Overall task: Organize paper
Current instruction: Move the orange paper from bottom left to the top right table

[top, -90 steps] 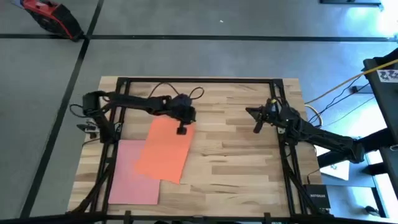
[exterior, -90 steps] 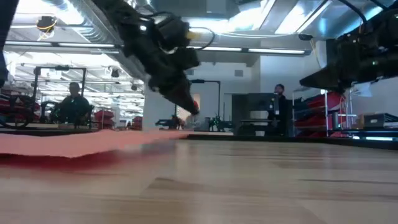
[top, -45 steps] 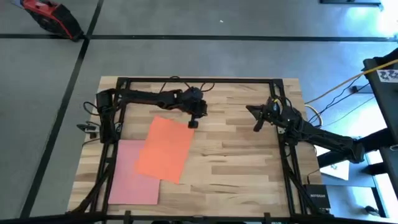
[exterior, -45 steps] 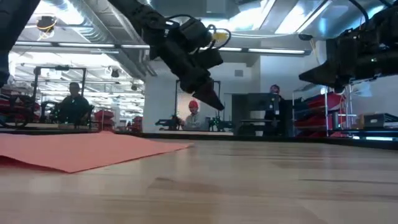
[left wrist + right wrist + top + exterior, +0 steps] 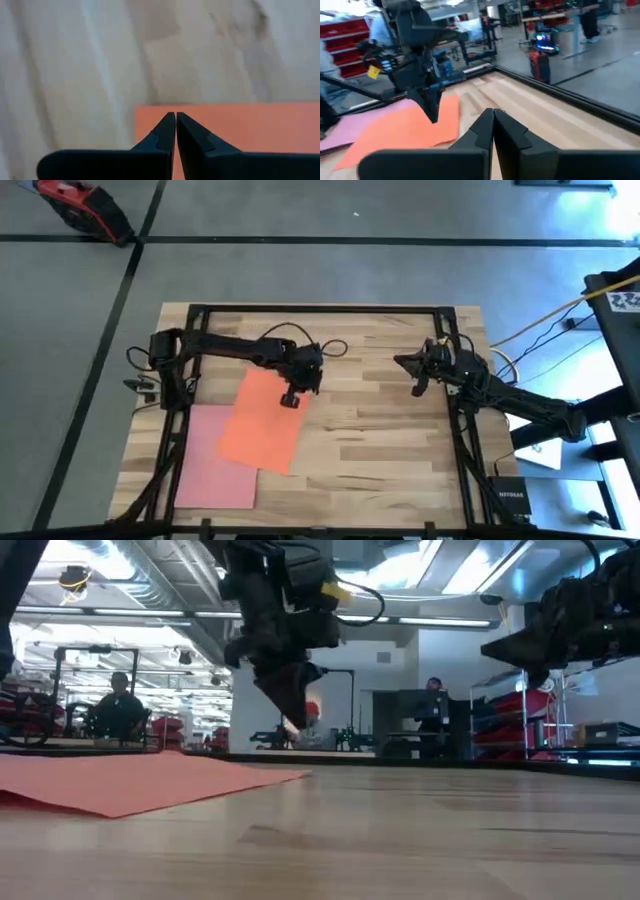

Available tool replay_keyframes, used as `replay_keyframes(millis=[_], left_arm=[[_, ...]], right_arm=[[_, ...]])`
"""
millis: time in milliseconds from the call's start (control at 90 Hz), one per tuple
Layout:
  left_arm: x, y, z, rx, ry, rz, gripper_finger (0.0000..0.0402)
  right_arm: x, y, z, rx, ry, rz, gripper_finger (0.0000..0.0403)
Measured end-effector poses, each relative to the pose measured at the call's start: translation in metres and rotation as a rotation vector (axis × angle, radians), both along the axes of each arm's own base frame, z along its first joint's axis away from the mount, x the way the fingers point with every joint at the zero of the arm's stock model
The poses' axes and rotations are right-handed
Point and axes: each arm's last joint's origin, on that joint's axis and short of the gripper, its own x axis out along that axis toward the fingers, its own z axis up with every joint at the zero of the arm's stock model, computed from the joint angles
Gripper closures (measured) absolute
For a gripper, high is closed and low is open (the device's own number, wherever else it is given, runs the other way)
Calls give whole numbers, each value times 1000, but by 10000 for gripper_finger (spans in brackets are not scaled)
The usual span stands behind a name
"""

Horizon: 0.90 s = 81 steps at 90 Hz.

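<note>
An orange sheet of paper [image 5: 262,425] lies flat on the wooden table, left of centre. Its near left part overlaps a pink sheet [image 5: 210,470] that lies toward the near left corner. My left gripper [image 5: 289,399] is shut, points down and hangs over the orange sheet's far right corner [image 5: 150,112]. In the low view its tip [image 5: 290,726] is clear of the paper [image 5: 130,783]. My right gripper [image 5: 416,389] is shut and held up over the far right of the table, away from both sheets.
Black frame rails [image 5: 320,309] run along the table's far edge and down both sides [image 5: 462,450]. Bare wood [image 5: 370,440] stretches between the orange sheet and the right rail. People and shelving show in the room beyond the table.
My left gripper moved up and slightly right and away, staying near the orange sheet. It then came back toward the near left over the sheet's far right corner and turned to point straight down. The orange sheet's far edge, raised a second ago, now lies flat.
</note>
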Motion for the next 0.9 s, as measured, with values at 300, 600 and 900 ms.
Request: replay_keyframes(millis=[300, 600, 900], left_arm=[[-15, -16, -6, -39, 114, 35, 401], [-31, -34, -44, -63, 150, 39, 401], [-30, -34, -57, -75, 55, 76, 401]], right_arm=[[0, -1, -5, 17, 48, -37, 403], [1, -5, -16, 6, 181, -128, 403], [3, -6, -19, 16, 212, -148, 403]])
